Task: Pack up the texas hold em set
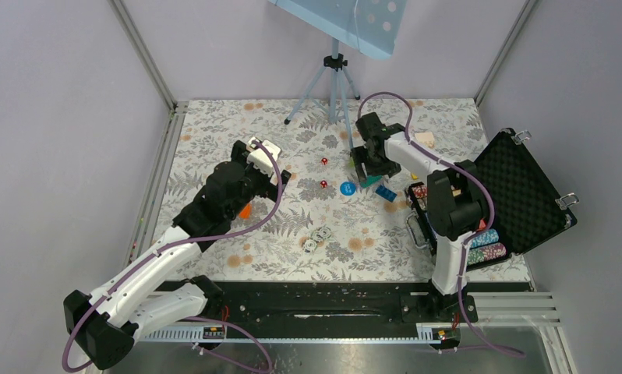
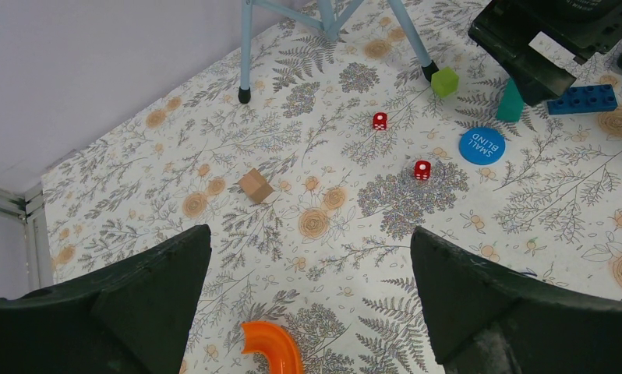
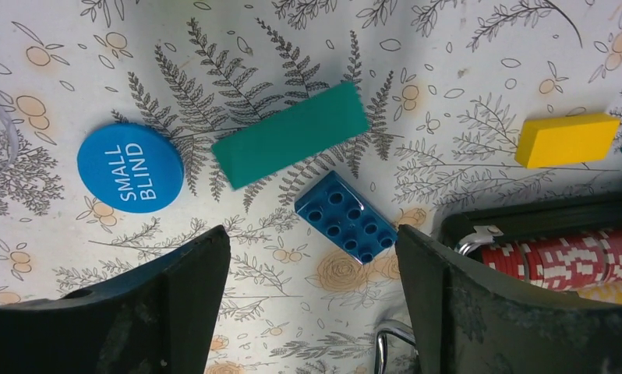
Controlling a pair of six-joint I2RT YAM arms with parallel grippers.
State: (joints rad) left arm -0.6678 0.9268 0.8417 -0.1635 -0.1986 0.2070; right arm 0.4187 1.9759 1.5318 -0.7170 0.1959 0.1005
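Observation:
The black briefcase (image 1: pixel 526 191) of the texas hold em set lies open at the right, with rows of chips (image 1: pixel 487 245) in its base. Its red chips (image 3: pixel 573 261) and silver handle (image 3: pixel 390 343) show in the right wrist view. Two red dice (image 2: pixel 379 121) (image 2: pixel 422 170) and a blue SMALL BLIND disc (image 3: pixel 130 167) lie loose on the floral cloth. My right gripper (image 3: pixel 312 234) hangs open over the cloth just left of the case, nothing between its fingers. My left gripper (image 2: pixel 309 234) is open too, above the cloth left of the dice.
A teal brick (image 3: pixel 291 144), a blue studded brick (image 3: pixel 345 216) and a yellow brick (image 3: pixel 567 140) lie below the right gripper. An orange curved piece (image 2: pixel 273 347), a wooden block (image 2: pixel 255 185) and a green cube (image 2: pixel 445 81) are nearby. A tripod (image 1: pixel 333 78) stands at the back.

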